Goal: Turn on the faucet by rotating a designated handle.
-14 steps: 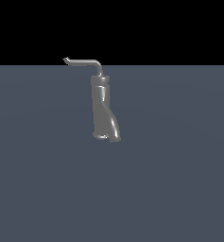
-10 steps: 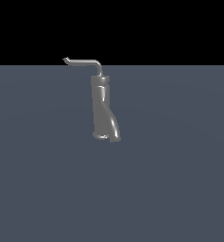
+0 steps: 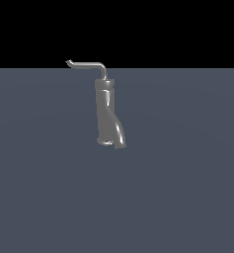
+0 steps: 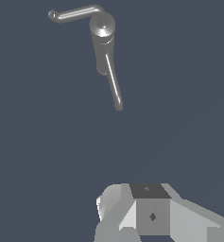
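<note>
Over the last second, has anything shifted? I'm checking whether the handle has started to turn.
Nothing visibly changed. In the exterior view the faucet stands in the same spot and the handle points toward that view's left exactly as before. No arm appears in that view at either time; the wrist view shows the gripper apart from the faucet, touching nothing.

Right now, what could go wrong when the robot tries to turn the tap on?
The handle is a thin rod, so the gripper, not touching it yet, might slip off or miss it. It might also bump the thick faucet body instead, since the rod joins right at its top. I can't tell whether the gripper is open.
</note>
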You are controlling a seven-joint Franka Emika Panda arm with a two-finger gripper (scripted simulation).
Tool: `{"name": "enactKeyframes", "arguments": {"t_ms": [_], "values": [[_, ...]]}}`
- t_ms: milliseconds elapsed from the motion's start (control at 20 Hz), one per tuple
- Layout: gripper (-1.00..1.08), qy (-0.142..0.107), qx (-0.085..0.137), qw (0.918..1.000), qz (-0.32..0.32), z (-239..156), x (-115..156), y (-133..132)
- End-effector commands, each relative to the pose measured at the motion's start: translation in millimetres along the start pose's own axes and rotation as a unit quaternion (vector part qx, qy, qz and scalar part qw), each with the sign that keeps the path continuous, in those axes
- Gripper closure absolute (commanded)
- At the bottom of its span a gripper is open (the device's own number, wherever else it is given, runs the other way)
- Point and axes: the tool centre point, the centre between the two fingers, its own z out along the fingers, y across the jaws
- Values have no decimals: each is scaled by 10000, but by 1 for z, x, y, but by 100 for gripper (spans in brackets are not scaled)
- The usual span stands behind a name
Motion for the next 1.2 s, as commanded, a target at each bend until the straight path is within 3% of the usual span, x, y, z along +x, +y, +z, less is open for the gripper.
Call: {"name": "enactKeyframes", "arguments": {"t_ms": [0, 650, 1150], "values": [[108, -1, 6, 10000, 25, 0, 1, 0], [108, -27, 164, 9973, 711, 3, 41, -10], [108, -112, 327, 9835, 1773, 17, 101, -27]]}}
